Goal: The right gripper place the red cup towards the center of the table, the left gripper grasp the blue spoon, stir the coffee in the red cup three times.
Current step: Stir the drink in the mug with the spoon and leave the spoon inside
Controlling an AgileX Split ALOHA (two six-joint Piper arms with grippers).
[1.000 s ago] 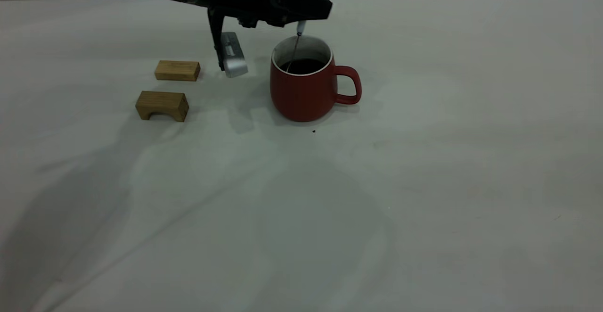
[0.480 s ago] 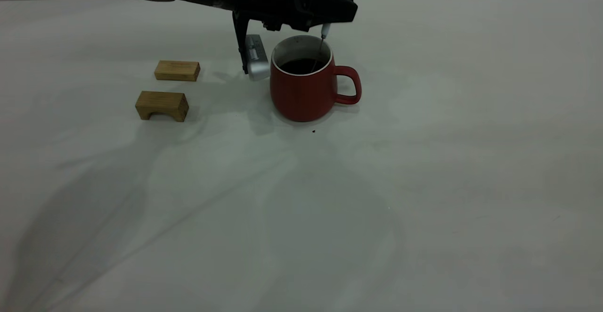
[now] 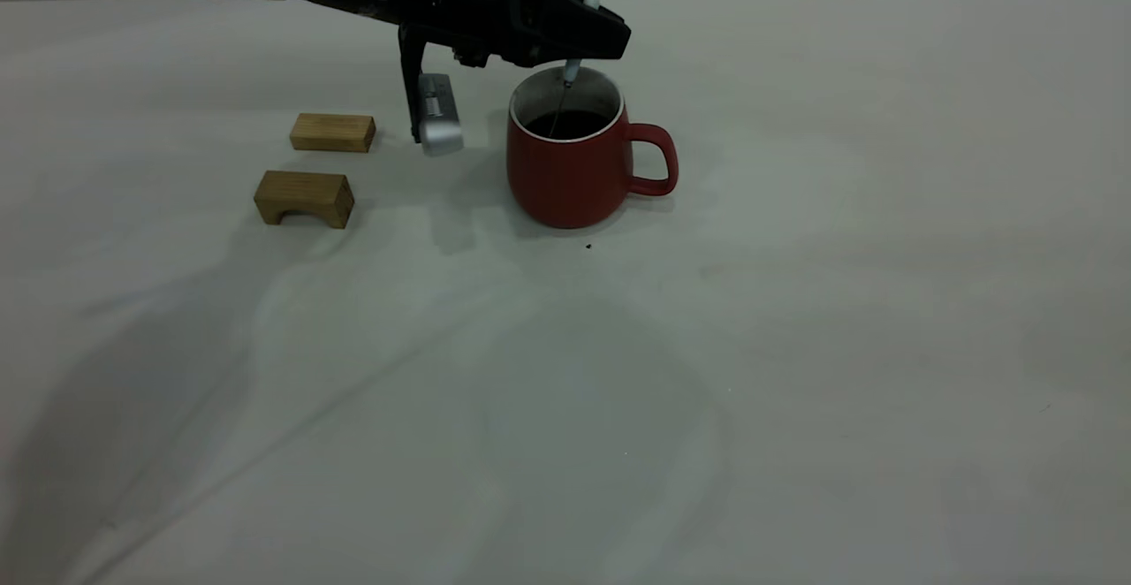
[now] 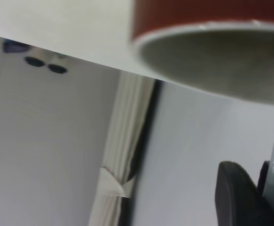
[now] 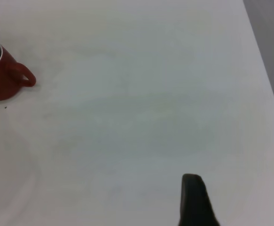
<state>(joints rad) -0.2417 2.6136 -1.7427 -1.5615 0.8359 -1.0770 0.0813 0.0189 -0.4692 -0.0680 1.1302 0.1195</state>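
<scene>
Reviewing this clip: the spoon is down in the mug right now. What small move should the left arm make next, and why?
Probably carry on the circular sweep. The left gripper holds the blue spoon upright over the red cup, its metal neck reaching into the coffee near the middle. It should keep clear of the rim. The right gripper waits far off.

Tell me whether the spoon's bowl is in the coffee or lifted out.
In. The blue spoon, held by the left pincer, runs its metal neck down into the dark coffee inside the red cup; its bowl is submerged.
</scene>
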